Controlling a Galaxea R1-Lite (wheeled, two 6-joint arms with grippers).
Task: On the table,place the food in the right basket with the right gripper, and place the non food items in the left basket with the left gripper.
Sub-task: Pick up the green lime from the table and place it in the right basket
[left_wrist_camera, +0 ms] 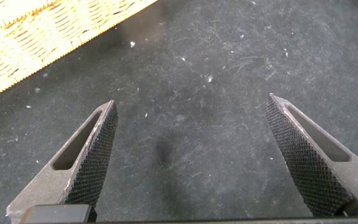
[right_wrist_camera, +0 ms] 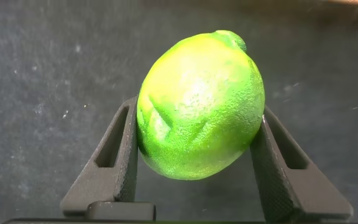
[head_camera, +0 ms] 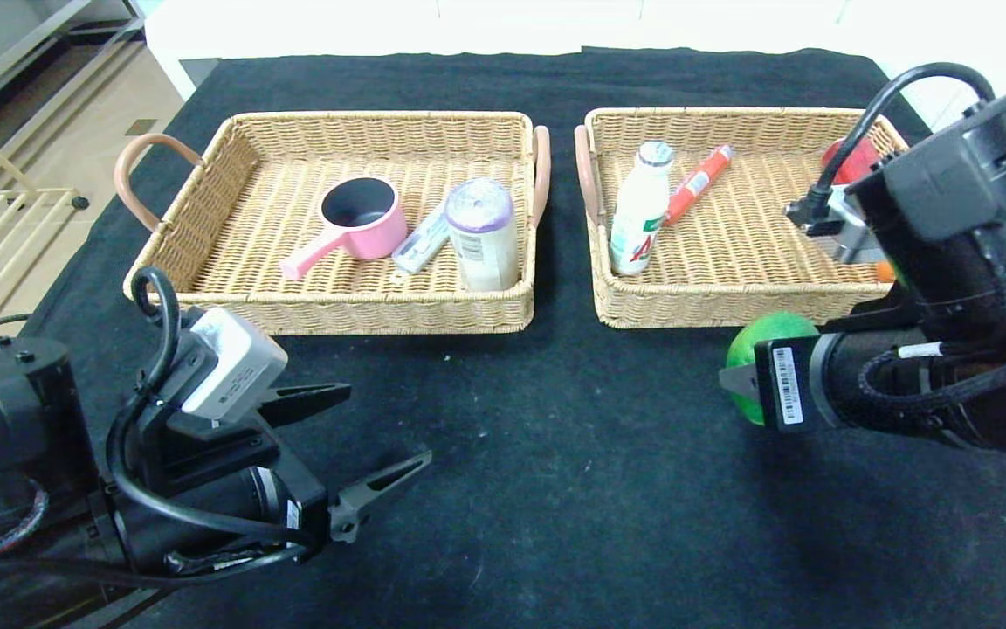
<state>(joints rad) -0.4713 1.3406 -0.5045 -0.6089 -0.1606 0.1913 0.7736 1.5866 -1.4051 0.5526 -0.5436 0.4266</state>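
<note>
1. Right gripper (right_wrist_camera: pixel 194 162) is clamped on a lime (right_wrist_camera: pixel 199 102), one finger on each side. In the head view the lime (head_camera: pixel 765 345) is over the black table (head_camera: pixel 555 454), just in front of the right basket (head_camera: pixel 730 301), near that basket's 6 o'clock edge. Not in the basket yet.
2. Left gripper (left_wrist_camera: pixel 194 155) has its fingers spread wide with nothing between them, only bare cloth below. It sits at about 8 o'clock on the table, in front of the left basket (head_camera: pixel 206 188), and looks idle.
3. Left basket count: 3 non-food items. One pink pot (head_camera: pixel 354 223), one small flat pack (head_camera: pixel 423 245), one roll of bags (head_camera: pixel 484 231) standing at its 4 o'clock corner.
4. Right basket count: one white bottle (head_camera: pixel 640 210) at 9 o'clock, one red-orange tube (head_camera: pixel 697 183) just beside it, one red round thing (head_camera: pixel 852 162) at 2 o'clock partly hidden by the arm. A bit of orange (head_camera: pixel 884 271) shows by the arm at 4 o'clock; can't tell what it is.
5. Loose on the table: nothing that I can see apart from the held lime. The right arm blocks part of the view.
6. Judgement: the task is nearly done. The non-food side looks finished. What's left is to lift the lime over the near rim and release it in the right basket.
</note>
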